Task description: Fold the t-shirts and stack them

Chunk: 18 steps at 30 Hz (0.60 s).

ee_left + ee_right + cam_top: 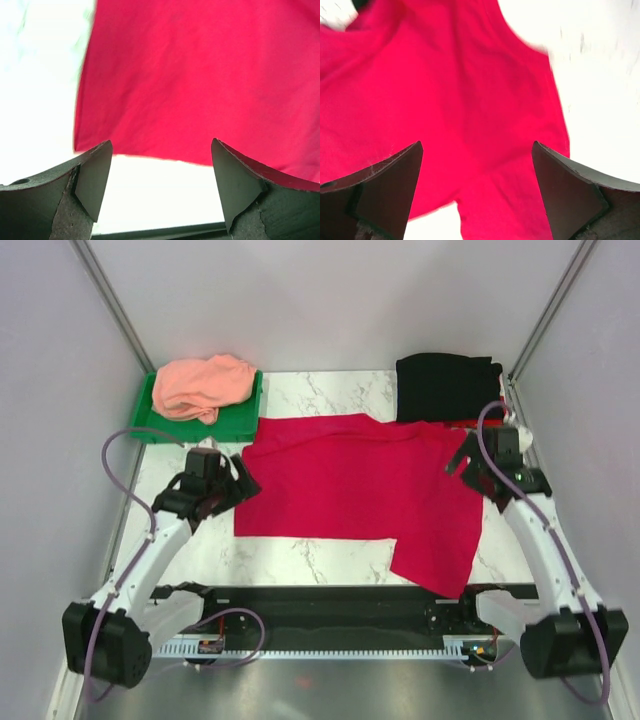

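From above, a white marbled surface point(320, 550) is lying between pale walls. The smooth crimson t-shirt point(360, 490) is spreading between my left fingers point(232, 485) and right fingers point(468, 465). Beyond the left ones, a crumpled salmon t-shirt point(200, 385) is sitting in a green tray point(240, 420); beyond the right, a folded black t-shirt point(445, 385). At my left wrist, I am holding the fingers wide apart and empty, the crimson edge just ahead. At my right wrist, they are gaping empty over wrinkled crimson cloth.

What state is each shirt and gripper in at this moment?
crimson-red t-shirt: spread out flat, not yet folded.
salmon-pink t-shirt: crumpled on the green tray.
black t-shirt: folded, far right corner.
left gripper: open, empty.
right gripper: open, empty.
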{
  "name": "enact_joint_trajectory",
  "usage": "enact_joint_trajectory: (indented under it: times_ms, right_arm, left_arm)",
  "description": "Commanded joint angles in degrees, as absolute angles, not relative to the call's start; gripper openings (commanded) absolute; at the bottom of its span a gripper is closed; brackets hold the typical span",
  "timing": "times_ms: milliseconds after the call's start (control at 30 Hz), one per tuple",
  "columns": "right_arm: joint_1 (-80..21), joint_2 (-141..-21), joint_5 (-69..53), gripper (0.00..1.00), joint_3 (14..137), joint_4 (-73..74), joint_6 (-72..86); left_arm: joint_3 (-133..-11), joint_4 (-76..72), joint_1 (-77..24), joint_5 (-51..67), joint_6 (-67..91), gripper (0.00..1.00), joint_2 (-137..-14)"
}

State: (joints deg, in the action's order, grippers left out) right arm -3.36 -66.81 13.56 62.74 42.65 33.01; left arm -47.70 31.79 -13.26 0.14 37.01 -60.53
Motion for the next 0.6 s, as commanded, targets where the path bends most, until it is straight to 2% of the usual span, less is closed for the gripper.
enact_joint_trajectory:
  times_ms: [0,167,367,567]
  right_arm:
    - [-3.16,-56.98,10.73,0.98,49.8,44.74,42.16]
    - [-3.16,-42.11,11.77,0.96,44.3,48.93,46.75]
    - [-3.25,-41.65,14.06,0.98,42.72,55.18,47.11]
    - [-3.34,-41.57,10.81,0.98,35.69,52.58,50.19]
  left_arm:
    - [-40.89,35.24,-13.27,-2.02,41.73,0.87,-53.91]
    - [-30.86,36.39,-13.27,-5.53,48.86,0.85,-46.07]
    - [-23.83,32.88,-13.27,-7.12,53.96,0.82,-44.29]
    - [-21.97,28.14,-13.18,-9.67,54.49,0.75,-48.95]
